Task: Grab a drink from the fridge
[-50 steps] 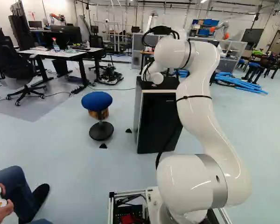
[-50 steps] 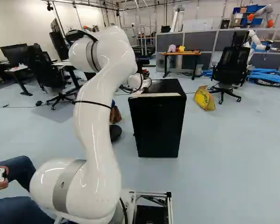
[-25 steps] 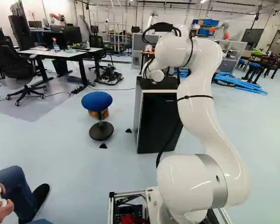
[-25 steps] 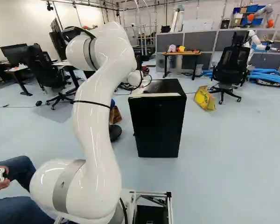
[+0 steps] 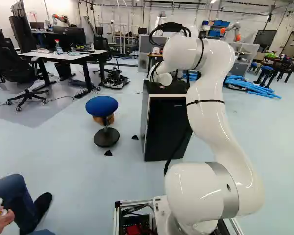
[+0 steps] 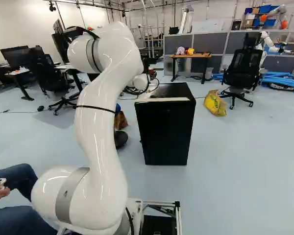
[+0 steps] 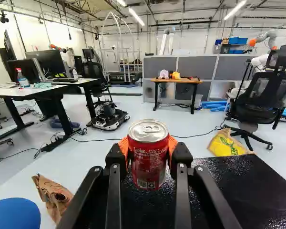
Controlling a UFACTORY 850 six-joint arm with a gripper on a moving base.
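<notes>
1. One red drink can [image 7: 149, 155] is standing upright between my orange pads [image 7: 173, 147]. They are pressing its wall from two opposite sides, so my jaws are grasping it.
2. Its lower end is showing against the black top of the fridge [image 5: 166, 129], right of centre in the left base view; I can't tell whether it is touching down.
3. The lid is looking sealed, so I am expecting a full can: fairly heavy for its size, firm under inner pressure, yet thin-walled enough to dent. Smooth metal, perhaps damp from chilling, may be slipping if I am squeezing too lightly.
4. My hold is sitting on the upper half of the side wall, a sound place, clear of the ring pull; slightly lower would be steadier.
5. The grab itself is looking done; a straight, level lift is what I am wanting next, lest the base be catching the fridge top.
6. The blue stool [image 5: 102, 106] is standing left of the fridge in the left base view, the yellow bag [image 6: 215, 104] lying right of it in the right base view.
7. A person [image 5: 11, 193] is sitting at the lower left, so I am avoiding wide swings there.
</notes>
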